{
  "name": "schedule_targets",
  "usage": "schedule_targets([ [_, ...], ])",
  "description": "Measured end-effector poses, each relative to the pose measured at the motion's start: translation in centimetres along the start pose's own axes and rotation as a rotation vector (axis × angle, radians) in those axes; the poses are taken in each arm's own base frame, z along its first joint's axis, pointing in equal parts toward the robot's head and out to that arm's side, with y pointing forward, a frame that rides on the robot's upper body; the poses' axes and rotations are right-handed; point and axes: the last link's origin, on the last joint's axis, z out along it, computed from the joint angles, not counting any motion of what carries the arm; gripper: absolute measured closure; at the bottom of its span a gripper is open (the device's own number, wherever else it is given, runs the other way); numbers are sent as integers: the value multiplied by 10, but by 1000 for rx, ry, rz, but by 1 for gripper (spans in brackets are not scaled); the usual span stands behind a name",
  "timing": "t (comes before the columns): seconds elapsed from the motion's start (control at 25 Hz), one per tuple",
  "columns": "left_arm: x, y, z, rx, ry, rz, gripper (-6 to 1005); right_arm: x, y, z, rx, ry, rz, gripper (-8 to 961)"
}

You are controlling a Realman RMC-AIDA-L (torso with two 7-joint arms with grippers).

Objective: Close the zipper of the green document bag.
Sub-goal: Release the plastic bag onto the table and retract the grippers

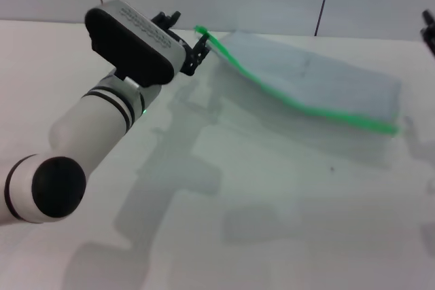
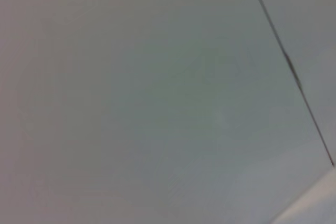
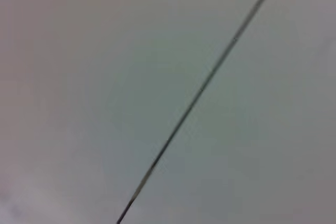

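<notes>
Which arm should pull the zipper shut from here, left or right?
Left, probably. The left gripper is already at the raised end of the zipper on the green document bag. The right gripper shows only at the head view's far right edge, away from the bag.

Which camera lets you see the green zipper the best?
The head view. It shows the zipper running along the near edge of the green document bag, with the left gripper at its far-left end. Both wrist views show only blank wall, no zipper.
</notes>
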Motion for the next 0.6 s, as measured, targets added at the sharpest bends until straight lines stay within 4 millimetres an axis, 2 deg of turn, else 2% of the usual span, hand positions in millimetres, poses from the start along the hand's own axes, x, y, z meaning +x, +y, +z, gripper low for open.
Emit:
schedule_targets([
  [0.12, 6, -2, -4, 22, 23, -57, 411, -1, -6, -3, 56, -46, 98, 384],
  [0.4, 17, -12, -17, 112, 100, -105, 260, -3, 3, 3, 70, -84, 196, 385],
  [0.6, 19, -20, -22, 175, 133, -133, 261, -8, 15, 8, 64, -123, 241, 386],
])
